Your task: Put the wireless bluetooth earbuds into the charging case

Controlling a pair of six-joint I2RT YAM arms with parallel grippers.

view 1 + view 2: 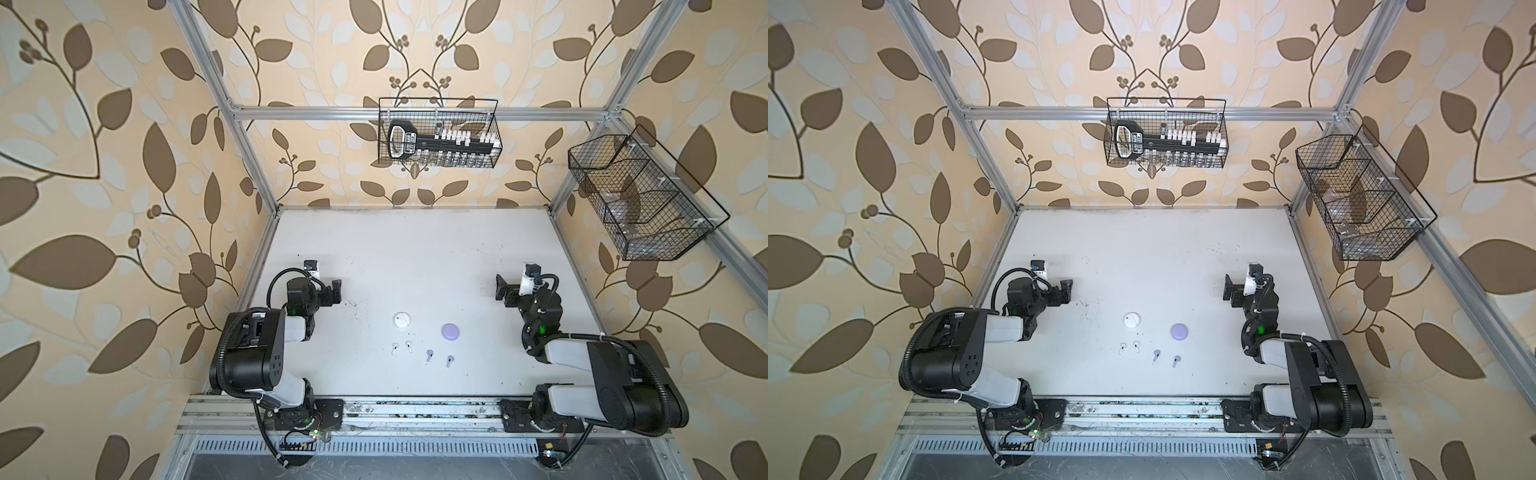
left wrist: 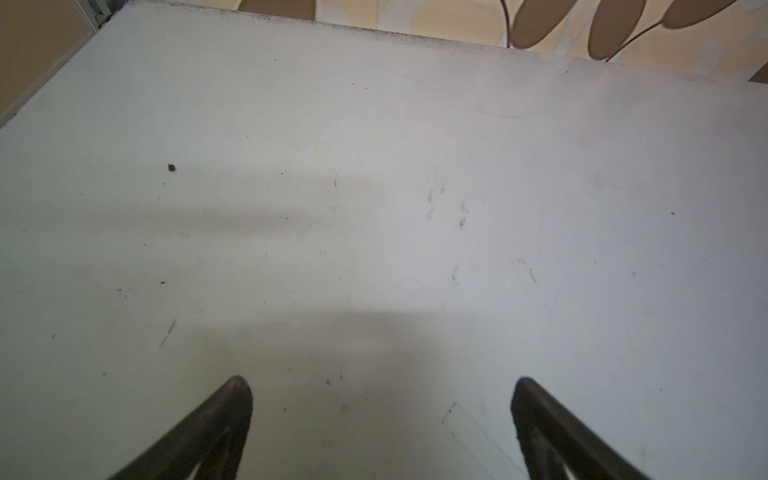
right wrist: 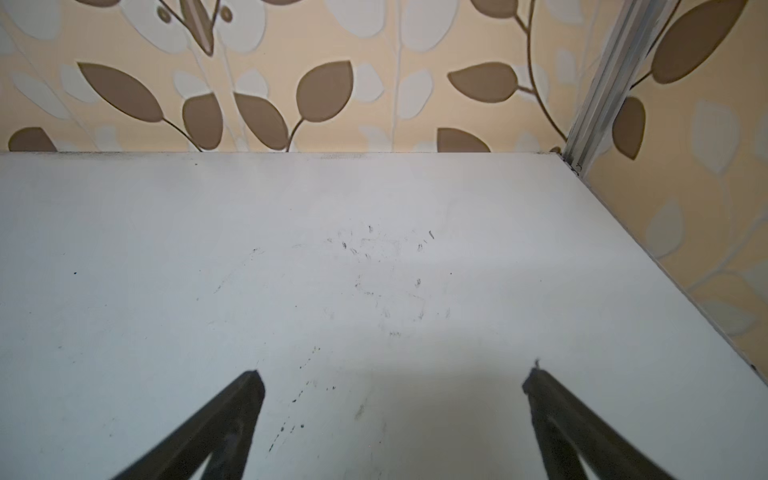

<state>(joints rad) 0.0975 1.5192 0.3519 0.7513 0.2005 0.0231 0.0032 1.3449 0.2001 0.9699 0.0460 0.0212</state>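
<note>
The left gripper (image 2: 380, 384) and right gripper (image 3: 392, 376) stood wide apart, empty. The white earbuds (image 1: 409, 346) and lilac earbuds (image 1: 429, 355) lay on the table (image 1: 415, 257), near the closed white case (image 1: 402, 320) and lilac case (image 1: 450, 331).

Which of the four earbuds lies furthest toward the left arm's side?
The white earbud at the left end of the row. The other white earbud and both lilac earbuds lie further to the right in both top views.

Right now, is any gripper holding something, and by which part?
Nothing is held. The left gripper and the right gripper both stand open and empty, and the earbuds lie free on the table.
</note>
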